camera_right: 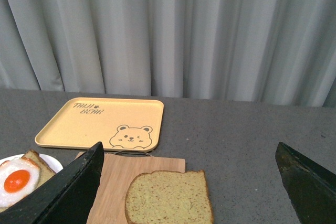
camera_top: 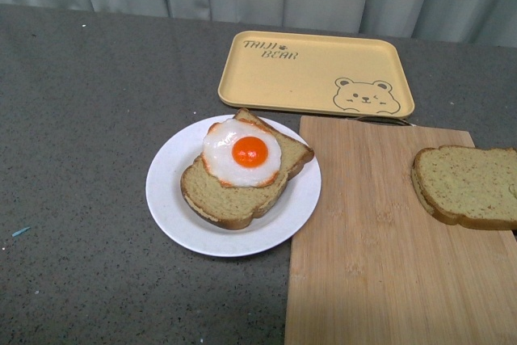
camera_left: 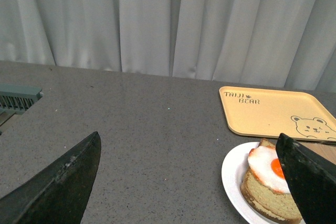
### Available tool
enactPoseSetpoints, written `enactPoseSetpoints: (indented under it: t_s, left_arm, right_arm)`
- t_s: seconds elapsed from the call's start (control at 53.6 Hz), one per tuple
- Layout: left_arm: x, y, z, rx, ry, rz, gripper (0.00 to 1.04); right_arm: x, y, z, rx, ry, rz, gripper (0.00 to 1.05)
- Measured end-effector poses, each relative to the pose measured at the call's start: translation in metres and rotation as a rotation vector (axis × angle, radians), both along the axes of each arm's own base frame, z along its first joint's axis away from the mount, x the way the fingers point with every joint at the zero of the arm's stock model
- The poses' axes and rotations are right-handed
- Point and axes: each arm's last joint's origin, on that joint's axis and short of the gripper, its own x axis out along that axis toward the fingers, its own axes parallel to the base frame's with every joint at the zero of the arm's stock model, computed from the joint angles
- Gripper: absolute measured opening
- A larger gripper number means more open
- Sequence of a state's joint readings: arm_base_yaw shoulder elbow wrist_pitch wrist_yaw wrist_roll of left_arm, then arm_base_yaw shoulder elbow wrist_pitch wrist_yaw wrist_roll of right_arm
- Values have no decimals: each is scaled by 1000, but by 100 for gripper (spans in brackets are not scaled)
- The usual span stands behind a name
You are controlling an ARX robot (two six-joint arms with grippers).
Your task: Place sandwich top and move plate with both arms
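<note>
The left gripper (camera_left: pixel 187 136) hangs over the grey table (camera_left: pixel 131 114) with its black fingers spread wide and nothing between them, the plate (camera_left: pixel 231 174) just off to one side. The right gripper (camera_right: pixel 189 145) is spread and empty too, the sandwich top (camera_right: pixel 169 198) ahead of it. That plain slice lies flat near the right edge of the wooden cutting board (camera_top: pixel 380 248) — well apart from the plate, which carries the egg-topped slice (camera_top: pixel 242 171) and touches the board's left edge — with the yellow tray (camera_top: pixel 315 70) behind both.
</note>
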State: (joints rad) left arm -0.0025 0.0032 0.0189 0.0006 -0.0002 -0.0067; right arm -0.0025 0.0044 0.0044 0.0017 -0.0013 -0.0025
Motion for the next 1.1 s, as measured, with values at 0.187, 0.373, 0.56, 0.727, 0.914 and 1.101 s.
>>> enactPoseSetpoints:
  t_s: [0.187,0.373,0.56,0.727,0.914,1.101]
  left_arm:
    - [0,0,0,0,0,0,98]
    - [0,0,0,0,0,0,98]
    - [0,0,0,0,0,0,98]
    - [0,0,0,0,0,0,98]
    - [0,0,0,0,0,0,98]
    - [0,0,0,0,0,0,98]
  right_arm:
    - [0,0,0,0,0,0,95]
    - [0,0,0,0,0,0,95]
    - [0,0,0,0,0,0,95]
    - [1,-1,-2,-72,73,-138,95]
    - [19,-9,-8,-109,206,-171,95]
    - [50,-22,-9,-45,305,-69,95]
